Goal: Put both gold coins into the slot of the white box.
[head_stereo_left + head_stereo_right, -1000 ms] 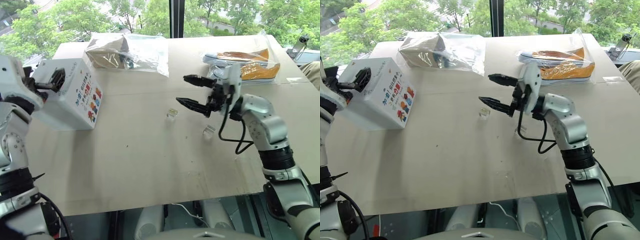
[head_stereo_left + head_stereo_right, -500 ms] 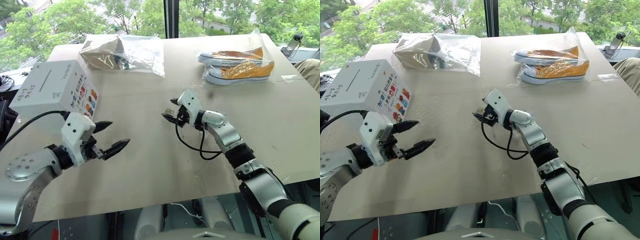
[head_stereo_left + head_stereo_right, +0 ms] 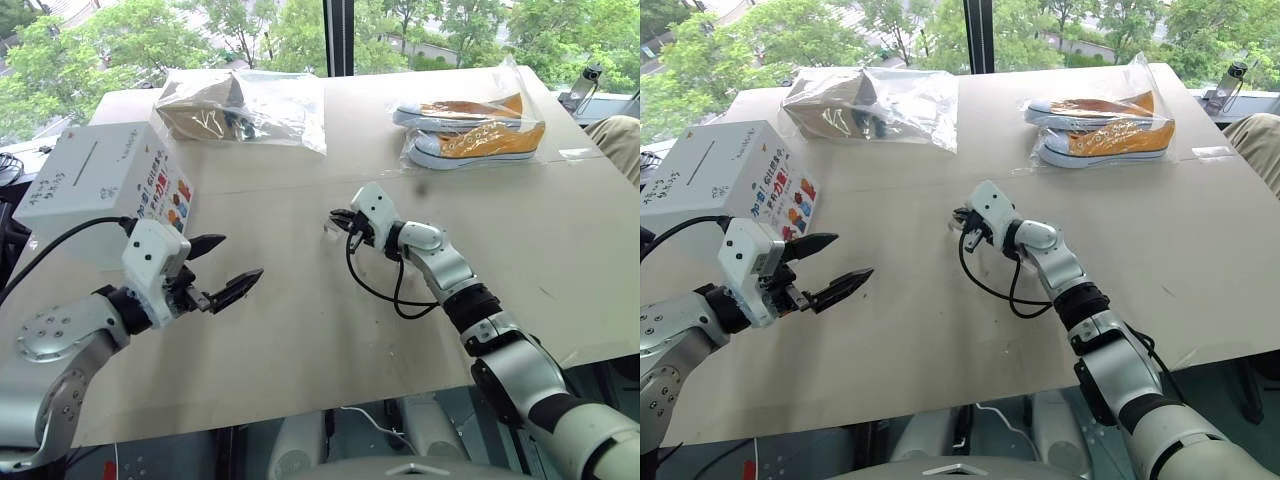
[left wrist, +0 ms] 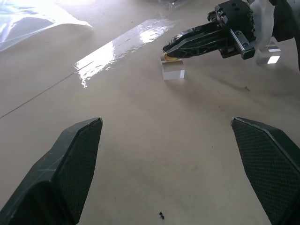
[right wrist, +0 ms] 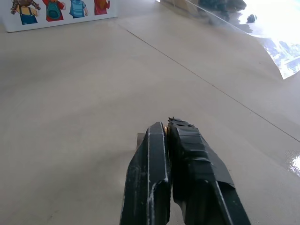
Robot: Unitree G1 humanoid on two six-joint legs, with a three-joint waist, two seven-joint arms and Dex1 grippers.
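Observation:
The white box with colourful figures stands at the table's left, and its dark slot is on the top face. My right gripper is shut at mid table, right over a small clear cube. A gold coin sits at its fingertips on top of that cube. In the right wrist view a gold sliver shows pinched between the two fingers. My left gripper hovers open and empty in front of the box, pointing toward the right gripper.
A second clear cube lies by the right gripper's wrist. At the table's far side are a clear bag with a brown box-like thing and a bag of orange sneakers. A person's arm is at the right edge.
My right gripper came down onto the clear cube and shut at the coin. My left arm dropped from beside the box to low in front of it, still open.

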